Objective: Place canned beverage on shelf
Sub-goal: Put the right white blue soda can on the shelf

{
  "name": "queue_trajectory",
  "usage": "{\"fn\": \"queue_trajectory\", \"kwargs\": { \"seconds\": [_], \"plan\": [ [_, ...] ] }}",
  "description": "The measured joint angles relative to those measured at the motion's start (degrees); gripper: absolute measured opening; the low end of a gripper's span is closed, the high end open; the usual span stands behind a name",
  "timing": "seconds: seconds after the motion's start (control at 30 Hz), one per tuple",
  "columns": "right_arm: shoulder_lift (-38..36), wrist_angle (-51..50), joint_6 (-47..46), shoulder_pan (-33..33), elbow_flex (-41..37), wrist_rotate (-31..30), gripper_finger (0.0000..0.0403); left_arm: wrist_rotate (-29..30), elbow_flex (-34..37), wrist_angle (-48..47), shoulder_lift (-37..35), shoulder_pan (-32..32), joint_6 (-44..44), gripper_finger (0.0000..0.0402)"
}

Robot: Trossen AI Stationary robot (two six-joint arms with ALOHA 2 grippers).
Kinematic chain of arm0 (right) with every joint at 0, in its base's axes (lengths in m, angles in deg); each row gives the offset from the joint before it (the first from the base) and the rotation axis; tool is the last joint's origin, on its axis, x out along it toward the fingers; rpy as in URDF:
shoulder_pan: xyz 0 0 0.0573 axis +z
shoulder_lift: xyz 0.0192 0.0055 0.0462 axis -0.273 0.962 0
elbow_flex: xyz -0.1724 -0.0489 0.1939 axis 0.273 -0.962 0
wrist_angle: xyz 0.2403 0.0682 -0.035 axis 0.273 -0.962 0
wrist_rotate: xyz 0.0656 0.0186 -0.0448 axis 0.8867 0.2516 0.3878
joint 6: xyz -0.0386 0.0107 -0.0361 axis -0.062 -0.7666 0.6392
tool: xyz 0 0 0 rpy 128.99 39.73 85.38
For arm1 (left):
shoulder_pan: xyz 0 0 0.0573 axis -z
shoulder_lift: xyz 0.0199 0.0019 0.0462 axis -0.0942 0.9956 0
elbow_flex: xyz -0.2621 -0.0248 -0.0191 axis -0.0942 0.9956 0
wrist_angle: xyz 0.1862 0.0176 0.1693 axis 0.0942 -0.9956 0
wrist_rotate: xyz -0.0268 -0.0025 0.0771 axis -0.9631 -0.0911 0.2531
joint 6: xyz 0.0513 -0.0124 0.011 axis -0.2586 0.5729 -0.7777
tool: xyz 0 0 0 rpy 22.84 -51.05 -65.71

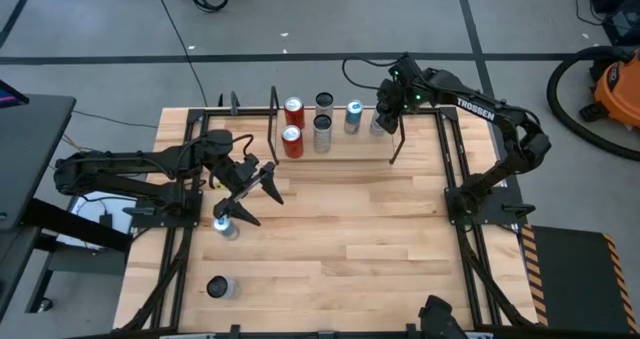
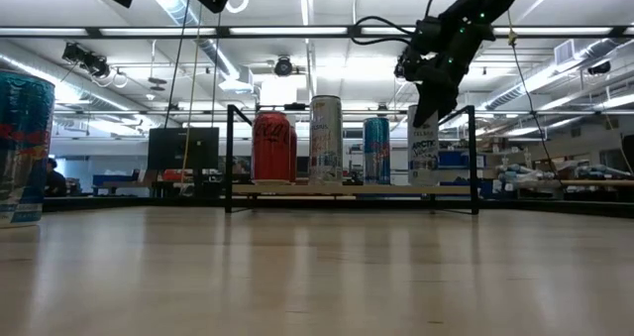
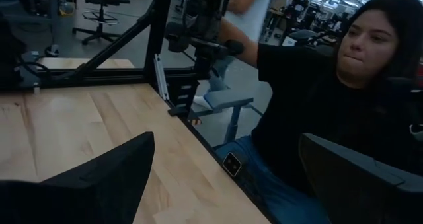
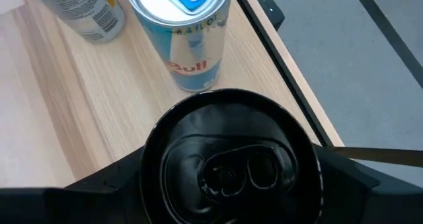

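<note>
The shelf, black rods around a light wood board, stands at the table's far edge. On it stand two red cans, two dark-topped cans and a blue can. My right gripper is over the shelf's right end, shut on a white can with a black top. My left gripper is open and empty above the table's left half. Just near of it a silver-blue can stands on the table. My right gripper comes from above, pointing down, with one finger on each side of the can's black top. In the low view the fingers reach only the can's upper part. The can stands upright with its base on the shelf board.
Another can stands near the table's near left corner. A blue can stands on the shelf right beside the held one. A seated person shows beyond the table's edge in the left wrist view. The table's middle and right are bare wood.
</note>
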Motion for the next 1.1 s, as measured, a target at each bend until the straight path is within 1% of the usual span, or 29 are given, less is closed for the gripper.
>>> {"fn": "queue_trajectory", "kwargs": {
  "seconds": [0.5, 0.77, 0.93, 1.1],
  "plan": [
    [0.0, 0.8, 0.4, 0.0, 0.0, 0.0, 0.0322, 0.0, 0.0, 0.0, 0.0, 0.0, 0.0, 0.0376],
    [-0.4, 0.8, 1.9, 0.0, 0.0, -0.4, 0.0333, 0.0, 0.0, 0.0, 0.0, 0.0, -1.8, 0.0376],
    [-1.6, 0.8, 2.7, 0.0, 0.0, -3.1, 0.0334, 0.0, 0.0, 0.0, 0.0, 0.0, -1.9, 0.0376],
    [-4.1, 1.4, 2.7, 0.0, 0.0, -3.3, 0.0334, 0.0, 0.0, 0.0, 0.0, 0.0, -2.0, 0.0376]
  ]
}}
